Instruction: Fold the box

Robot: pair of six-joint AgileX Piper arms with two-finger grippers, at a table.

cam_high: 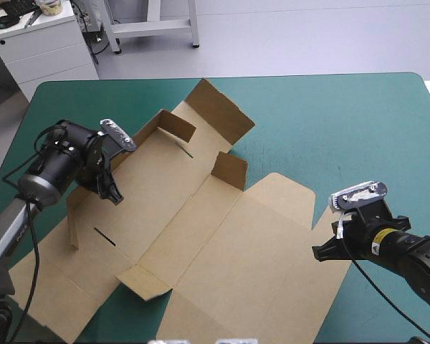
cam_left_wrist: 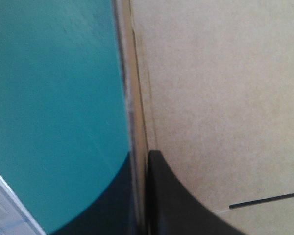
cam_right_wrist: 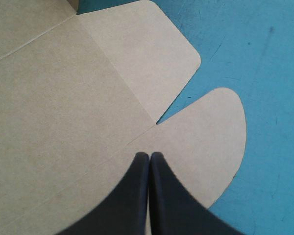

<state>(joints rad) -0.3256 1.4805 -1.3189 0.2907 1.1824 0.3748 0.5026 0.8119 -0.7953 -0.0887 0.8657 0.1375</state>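
The brown box (cam_high: 201, 236) lies spread on the teal-green cover, with its left wall (cam_high: 86, 201) and a few small tabs (cam_high: 229, 170) standing up. My left gripper (cam_high: 109, 185) is shut on the top edge of that left wall. In the left wrist view the board edge (cam_left_wrist: 132, 98) runs between the black fingers of the left gripper (cam_left_wrist: 143, 157). My right gripper (cam_high: 321, 251) is at the lid's right edge. Its fingers are shut in a point, with the right gripper (cam_right_wrist: 149, 154) over a rounded flap (cam_right_wrist: 210, 132) of the flat lid (cam_right_wrist: 63, 98).
Bare teal-green cover (cam_high: 351, 129) lies to the right of the box and beyond it. The table's left edge (cam_left_wrist: 10, 200) runs close beside my left gripper. A white cabinet (cam_high: 43, 43) stands past the far left corner.
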